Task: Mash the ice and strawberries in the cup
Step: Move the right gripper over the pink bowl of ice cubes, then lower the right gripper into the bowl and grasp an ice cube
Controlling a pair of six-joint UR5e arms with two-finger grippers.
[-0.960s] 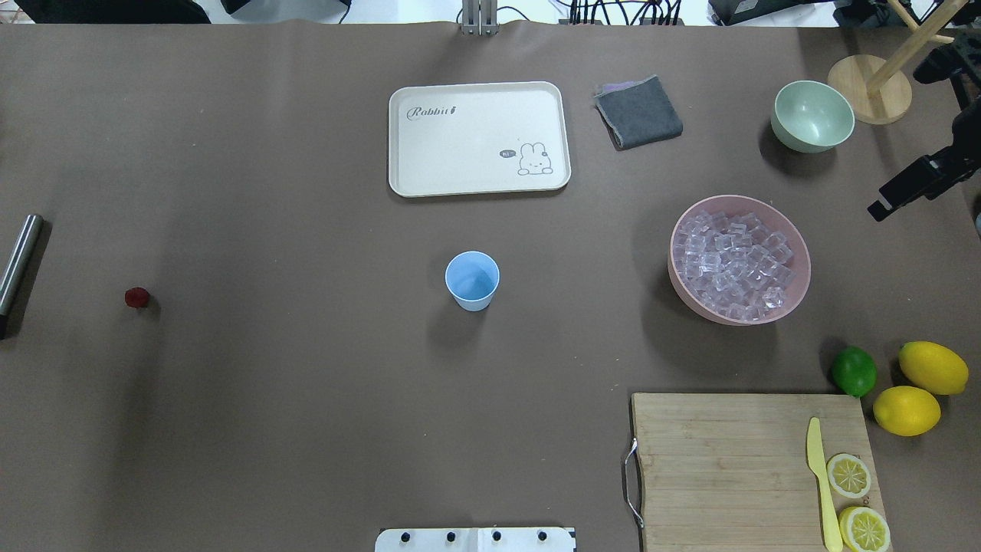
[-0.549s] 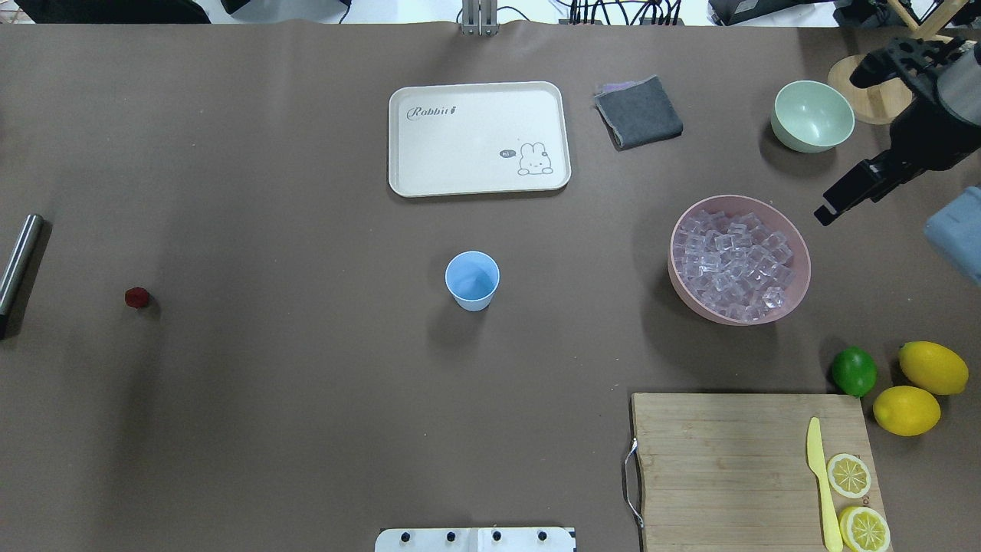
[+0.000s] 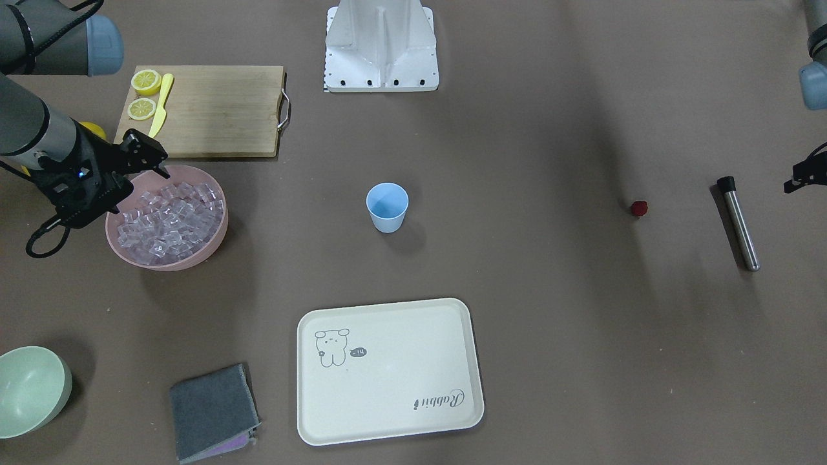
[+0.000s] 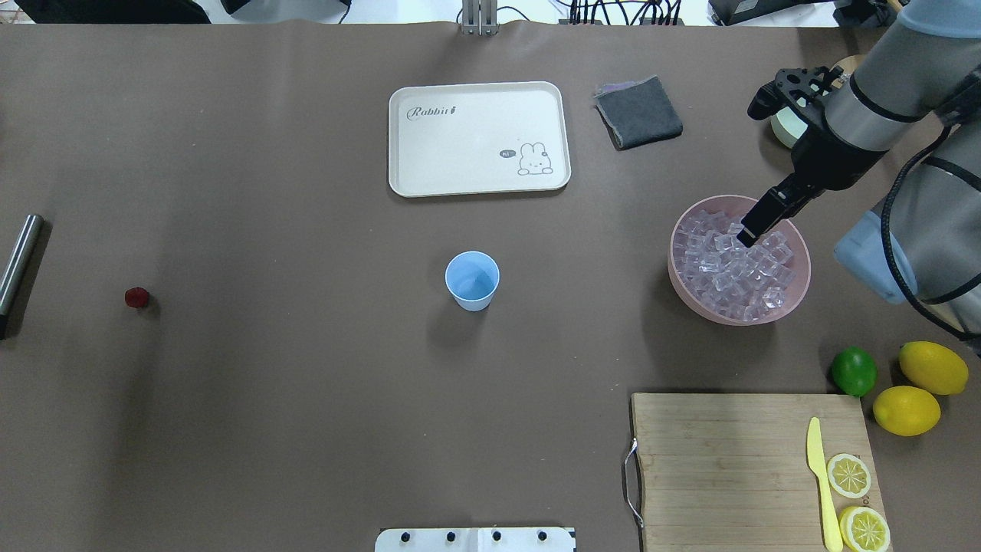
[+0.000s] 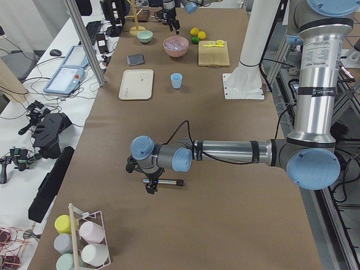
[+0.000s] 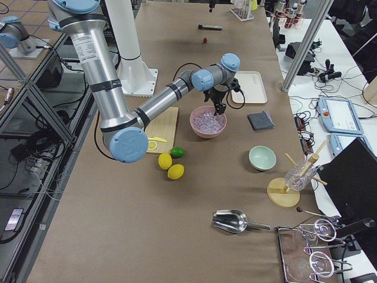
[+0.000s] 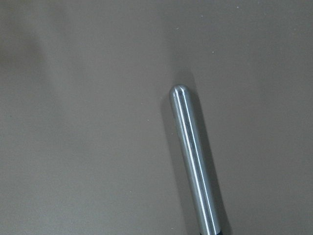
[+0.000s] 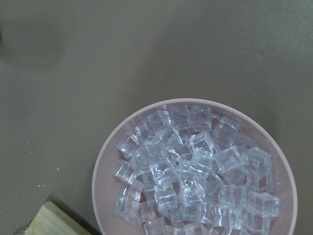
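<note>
The light-blue cup [image 4: 472,280] stands upright and empty mid-table. The ice [image 4: 728,268] is heaped in a pink bowl [image 4: 687,300] to its right. My right gripper [image 4: 745,236] hangs over the bowl's far side, tips just above the cubes; it is open. The right wrist view looks straight down on the ice [image 8: 195,181], with no fingers in it. The strawberry [image 4: 136,297] lies alone far left. My left gripper [image 5: 151,187] hovers over a steel rod [image 4: 19,257] at the left edge; I cannot tell its state.
A cream tray [image 4: 479,138] and a grey cloth [image 4: 638,113] lie at the back. A pale green bowl [image 3: 29,387] sits behind the right arm. A cutting board [image 4: 720,460] carries a yellow knife [image 4: 820,475] and lemon halves. A lime [image 4: 854,371] and two lemons lie beside it.
My right arm has swung in from the table's right edge, and its gripper now hangs over the ice bowl. The cup, strawberry and rod have not moved.
</note>
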